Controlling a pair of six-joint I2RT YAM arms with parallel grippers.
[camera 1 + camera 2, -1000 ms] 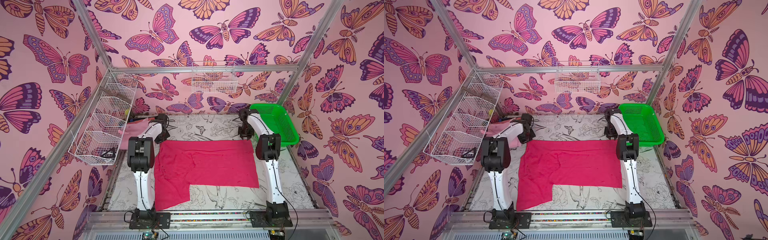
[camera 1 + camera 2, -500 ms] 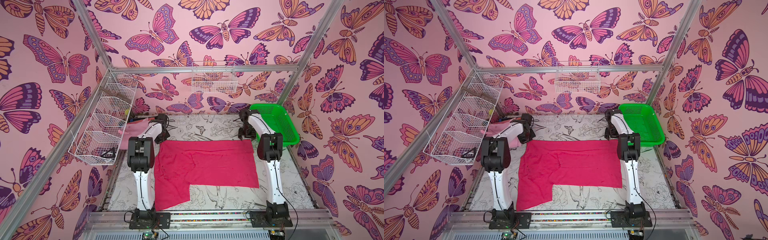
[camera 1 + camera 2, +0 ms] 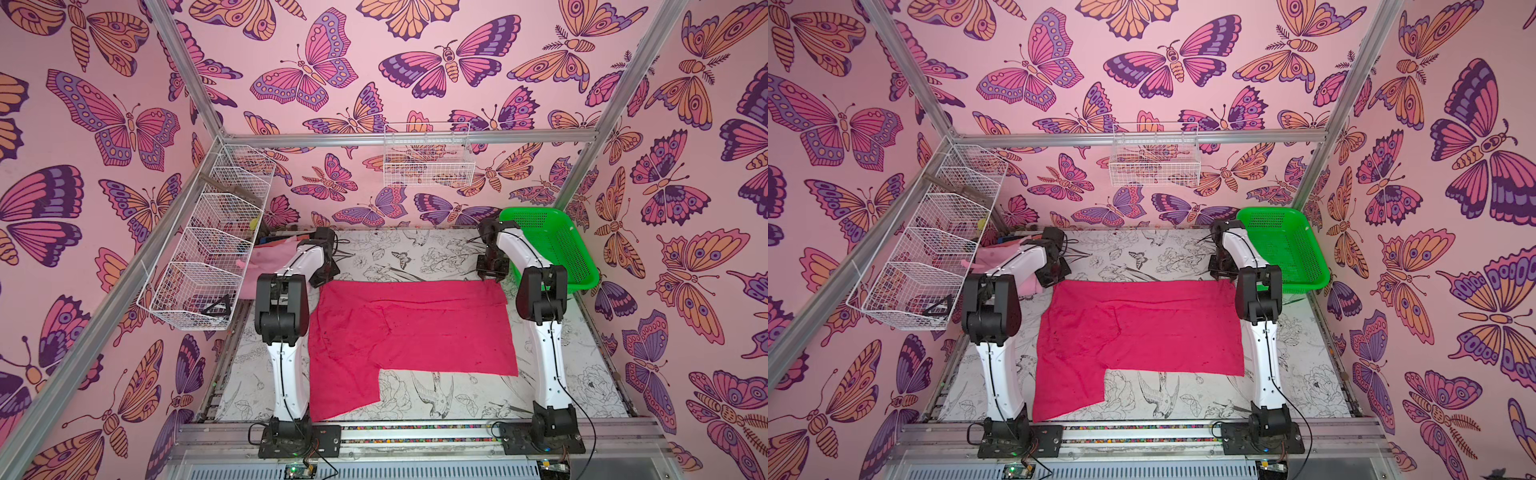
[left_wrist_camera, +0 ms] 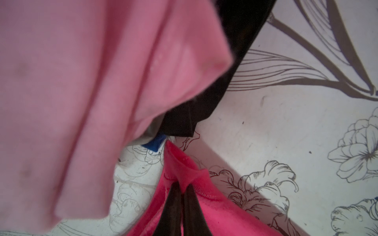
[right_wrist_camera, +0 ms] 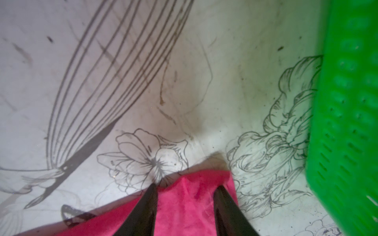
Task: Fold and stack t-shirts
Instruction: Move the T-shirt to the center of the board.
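A crimson t-shirt (image 3: 411, 332) (image 3: 1142, 332) lies flat on the table with one near part folded over. At its far left corner my left gripper (image 3: 326, 276) (image 4: 182, 185) is shut, pinching a raised fold of the crimson hem. Over the far right corner my right gripper (image 3: 492, 274) (image 5: 186, 186) stands open, its two fingers astride the crimson cloth (image 5: 184, 204). A light pink t-shirt (image 3: 270, 257) (image 4: 81, 102) lies on a dark one (image 4: 214, 92) at the far left.
A green mesh basket (image 3: 582, 284) (image 5: 347, 122) stands at the far right, close beside the right gripper. White wire baskets hang on the left wall (image 3: 208, 249) and the back wall (image 3: 428, 156). The arms' bases stand at the table's front edge.
The right arm has shifted slightly at the shirt's far right corner. The crimson shirt and the left arm have not visibly moved.
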